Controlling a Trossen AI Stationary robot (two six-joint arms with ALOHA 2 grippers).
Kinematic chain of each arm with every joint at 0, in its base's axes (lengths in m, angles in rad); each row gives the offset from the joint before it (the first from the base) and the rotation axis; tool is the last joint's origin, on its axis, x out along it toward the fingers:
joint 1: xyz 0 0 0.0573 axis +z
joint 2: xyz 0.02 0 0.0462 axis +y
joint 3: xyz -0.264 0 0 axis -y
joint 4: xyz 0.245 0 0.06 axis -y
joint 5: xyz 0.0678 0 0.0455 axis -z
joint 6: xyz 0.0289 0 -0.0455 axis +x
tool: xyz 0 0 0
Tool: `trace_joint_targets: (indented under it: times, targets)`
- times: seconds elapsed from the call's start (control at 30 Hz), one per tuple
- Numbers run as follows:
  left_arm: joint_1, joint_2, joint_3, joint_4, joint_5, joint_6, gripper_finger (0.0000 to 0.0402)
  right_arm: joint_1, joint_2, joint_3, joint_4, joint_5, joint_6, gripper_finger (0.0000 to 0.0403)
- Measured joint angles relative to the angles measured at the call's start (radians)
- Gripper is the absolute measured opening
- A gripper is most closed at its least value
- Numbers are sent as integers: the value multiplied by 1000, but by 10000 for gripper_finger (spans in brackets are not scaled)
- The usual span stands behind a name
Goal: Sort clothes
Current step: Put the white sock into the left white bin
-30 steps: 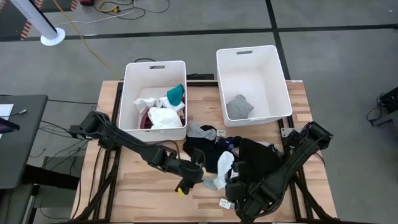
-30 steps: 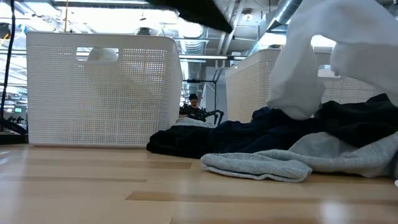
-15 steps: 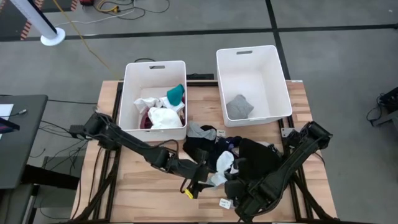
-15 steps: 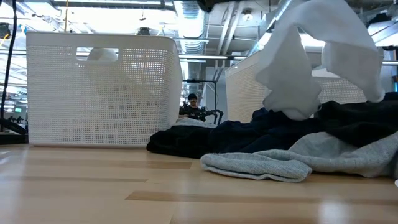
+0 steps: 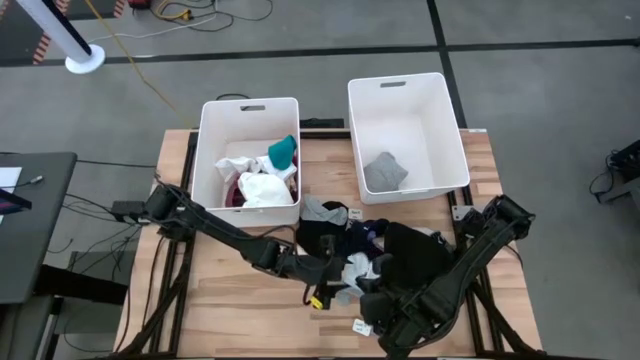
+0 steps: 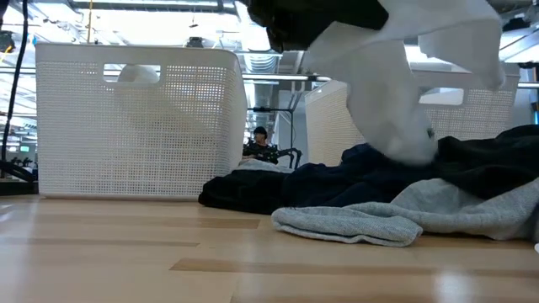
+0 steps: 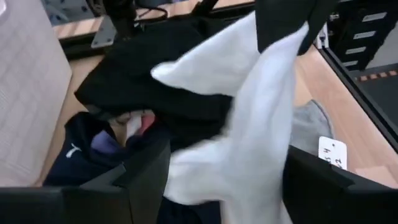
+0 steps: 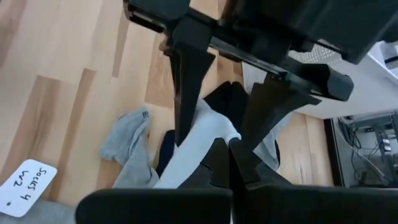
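Observation:
A white garment [image 7: 249, 118] hangs from my right gripper [image 8: 227, 158], which is shut on it above the table's near middle. My left gripper [image 7: 224, 186] is open; its fingers [image 8: 186, 87] stand on either side of the hanging white cloth, and I cannot tell whether they touch it. Under both lies a pile of clothes [image 5: 400, 250], mostly black and navy, resting on the table, with a grey sock [image 6: 345, 223] at its near edge. The low view shows the white garment [image 6: 396, 93] dangling in front of the pile. My right gripper pinches the white garment near its upper end [image 8: 205, 134] between its two shut fingers, which slant downward. The cloth hangs slack below them in loose folds. Whether its lower end [image 6: 408, 151] rests on the dark pile, I cannot tell.
Two white bins stand at the far side: the left bin [image 5: 248, 104] holds white, teal and maroon clothes, the right bin [image 5: 405, 82] a grey garment [image 5: 384, 172]. A paper tag [image 5: 360, 327] lies on the wood near the front edge. Bare wood lies at the near left.
My left gripper has gone toward the table's right edge, rolling as it went, until its open fingers stand around the white garment. The hanging garment has swung and changed shape below my right gripper.

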Motion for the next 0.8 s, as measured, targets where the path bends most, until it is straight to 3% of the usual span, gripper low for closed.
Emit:
trace_joint_targets:
  times: [0.17,0.5,0.8]
  targets:
    - [-2,0,0,13,0,73,212,0,0,11,5,3,-26,0]
    - [-18,0,0,20,0,229,17,4,0,11,-8,-2,-26,0]
    - [-23,-70,12,-86,-12,320,4,41,0,11,-43,-13,22,26]
